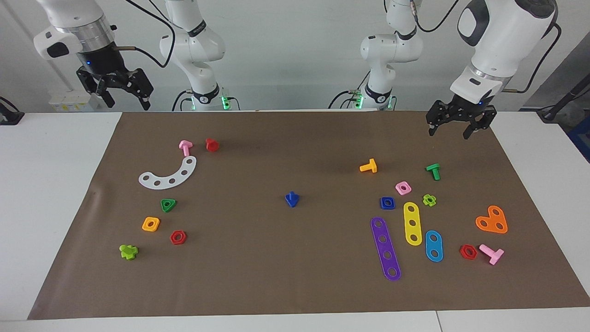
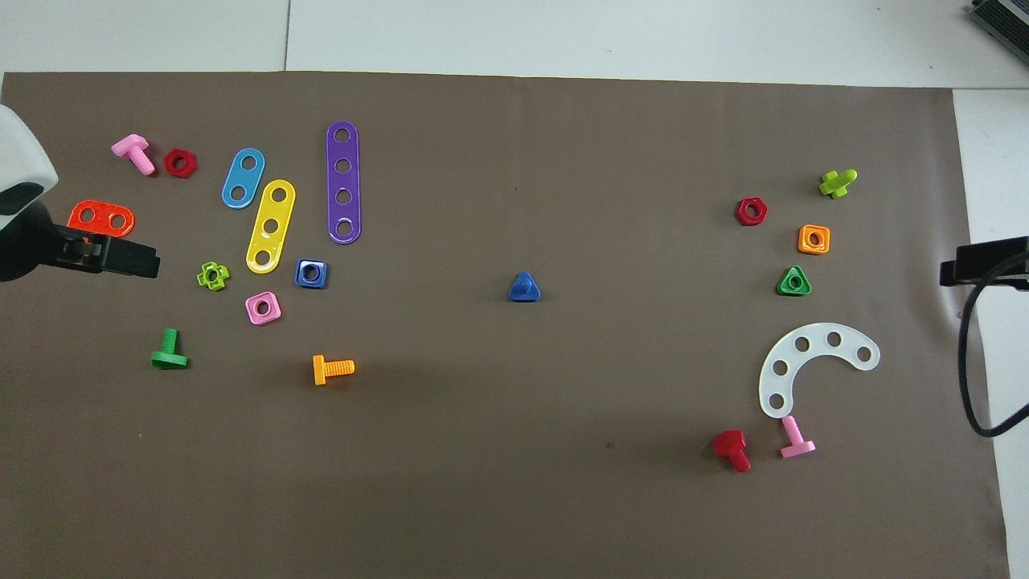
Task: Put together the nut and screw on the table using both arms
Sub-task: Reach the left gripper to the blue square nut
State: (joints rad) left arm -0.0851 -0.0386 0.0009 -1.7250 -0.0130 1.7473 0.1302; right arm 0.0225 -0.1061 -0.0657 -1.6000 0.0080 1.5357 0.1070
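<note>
Brown mat covers the white table. Right gripper hangs with fingers spread, empty, above the table's edge at the right arm's end. Blue screw stands head-down mid-mat, untouched. Blue nut lies flat toward the left arm's end, just beside the pink nut. Left gripper hovers with fingers apart, empty, above the left arm's end of the mat.

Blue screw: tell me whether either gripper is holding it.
No, the blue screw stands alone mid-mat, both grippers raised away from it.
</note>
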